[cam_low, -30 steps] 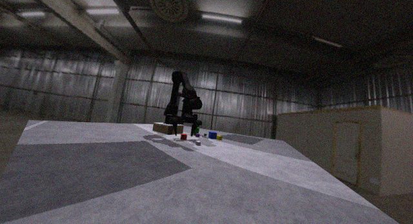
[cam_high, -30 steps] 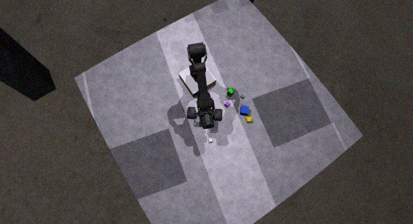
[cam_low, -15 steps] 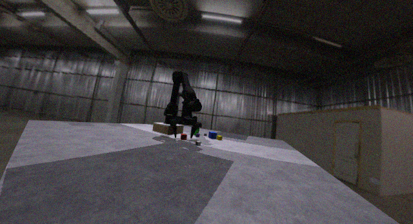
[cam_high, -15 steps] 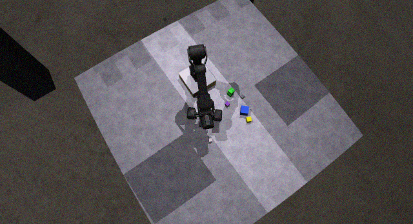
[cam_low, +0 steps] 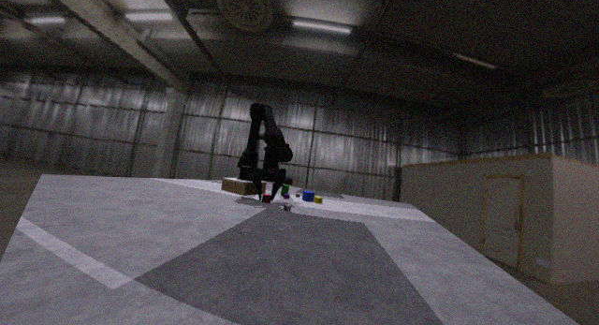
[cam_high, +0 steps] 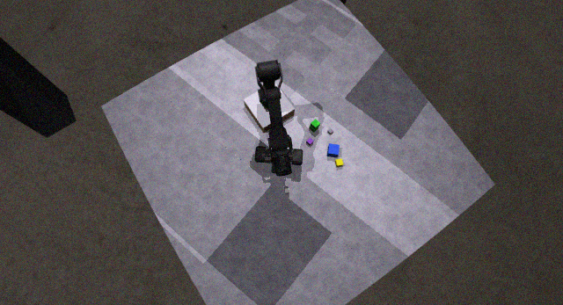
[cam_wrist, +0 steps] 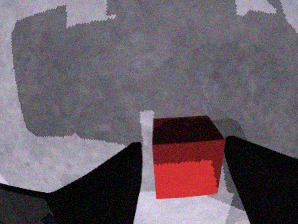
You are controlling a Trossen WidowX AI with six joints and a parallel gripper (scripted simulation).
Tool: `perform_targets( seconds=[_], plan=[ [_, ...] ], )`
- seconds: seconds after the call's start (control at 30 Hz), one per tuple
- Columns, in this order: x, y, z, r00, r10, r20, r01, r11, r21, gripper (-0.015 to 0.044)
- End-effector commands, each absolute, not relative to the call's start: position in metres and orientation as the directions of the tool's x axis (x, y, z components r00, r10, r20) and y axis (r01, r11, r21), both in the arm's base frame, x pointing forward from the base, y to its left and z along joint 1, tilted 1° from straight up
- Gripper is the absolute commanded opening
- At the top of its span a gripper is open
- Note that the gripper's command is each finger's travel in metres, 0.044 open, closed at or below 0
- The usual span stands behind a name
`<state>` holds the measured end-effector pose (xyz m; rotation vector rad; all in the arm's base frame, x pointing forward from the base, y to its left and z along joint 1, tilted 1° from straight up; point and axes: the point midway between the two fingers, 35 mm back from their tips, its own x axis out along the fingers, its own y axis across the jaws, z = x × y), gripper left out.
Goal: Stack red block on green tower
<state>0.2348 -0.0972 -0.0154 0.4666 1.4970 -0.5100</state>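
We work on a counter (cam_high: 387, 195) of pale grey, patched with darker grey rectangles and crossed by lighter bands; seen from above it sits as a tilted square on a dark, dull floor (cam_high: 88, 235). The exterior view shows a dim hall around it, with corrugated metal walls (cam_low: 356, 152), strip lights (cam_low: 320, 26) under a beamed ceiling, and a low beige box of a room with a door (cam_low: 503, 219) off to one side.

Our arm (cam_high: 274, 113) rises from a small pale base plate (cam_high: 257, 109) near the counter's middle and bends down in front of it. The gripper (cam_wrist: 182, 183) is lowered over the red block (cam_wrist: 186, 157), which sits on the counter between the two dark fingers. The jaws are half closed; one finger lies against the block's side, while on the other side a thin pale strip shows, so we cannot tell whether the block is gripped yet.

The green tower (cam_high: 314, 124) stands upright beside the arm, apart from the red block. Near it lie a purple cube (cam_high: 310, 141), a small grey cube (cam_high: 330, 131), a blue block (cam_high: 333, 149) and a yellow cube (cam_high: 339, 162), all separate from one another. Another small pale cube (cam_high: 287, 190) lies just past the gripper. The cluster stays near the middle; the counter's edges are well away on every side, and broad open surface lies on the side away from the coloured cubes.
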Motion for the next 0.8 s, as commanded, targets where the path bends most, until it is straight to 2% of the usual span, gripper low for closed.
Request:
perform_targets(
  seconds=[0.0, 0.23, 0.33, 0.77],
  plan=[
    [0.235, -0.097, -0.015, 0.012, -0.027, -1.0, 0.582, 0.813, -0.015, 0.0125],
    [0.235, -0.097, -0.015, 0.012, -0.027, -1.0, 0.582, 0.813, -0.015, 0.0078],
    [0.236, -0.097, -0.01, 0.012, -0.027, -1.0, 0.582, 0.813, -0.015, 0.0],
    [0.235, -0.095, 0.055, 0.012, -0.027, -1.0, 0.582, 0.813, -0.015, 0.0]
  ],
)
